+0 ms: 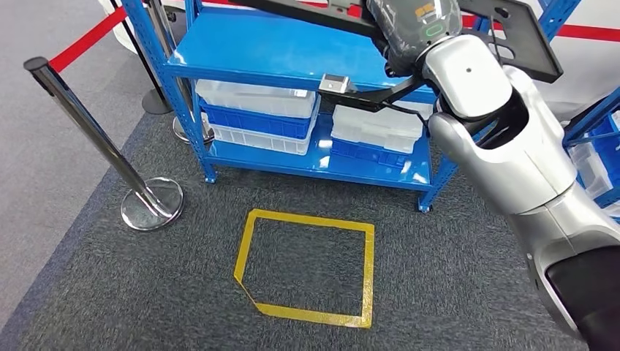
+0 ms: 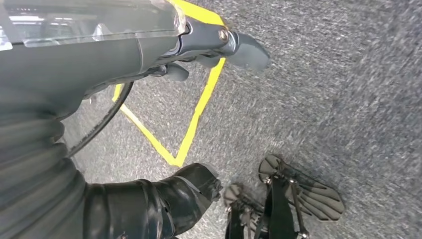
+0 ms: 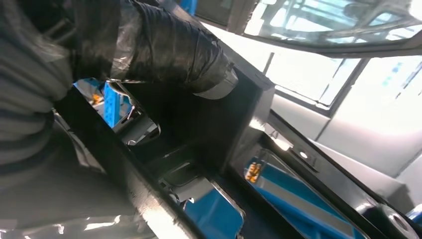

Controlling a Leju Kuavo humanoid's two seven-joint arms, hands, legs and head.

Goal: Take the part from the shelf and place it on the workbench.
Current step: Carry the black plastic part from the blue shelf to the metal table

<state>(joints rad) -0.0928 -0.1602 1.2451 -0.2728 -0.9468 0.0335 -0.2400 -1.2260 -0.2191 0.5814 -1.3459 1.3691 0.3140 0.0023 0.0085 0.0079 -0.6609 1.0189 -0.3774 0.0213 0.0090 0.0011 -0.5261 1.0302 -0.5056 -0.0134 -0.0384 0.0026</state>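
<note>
The part (image 1: pixel 314 16) is a flat black metal frame, held up above the top level of the blue shelf (image 1: pixel 292 66). My right hand (image 1: pixel 413 29) grips it, with the silver arm raised from the right. In the right wrist view the black-taped thumb (image 3: pixel 169 50) presses on the part's black frame (image 3: pixel 239 129), and blue shelf surface shows through its openings. My left hand (image 2: pixel 199 50) hangs over the grey carpet, its thumb stretched out, holding nothing.
White and blue bins (image 1: pixel 256 110) fill the shelf's lower level. A chrome stanchion (image 1: pixel 95 131) with a red belt stands at the left. A yellow taped outline (image 1: pixel 307 267) marks the carpet before the shelf. Another blue rack (image 1: pixel 592 139) stands at the right.
</note>
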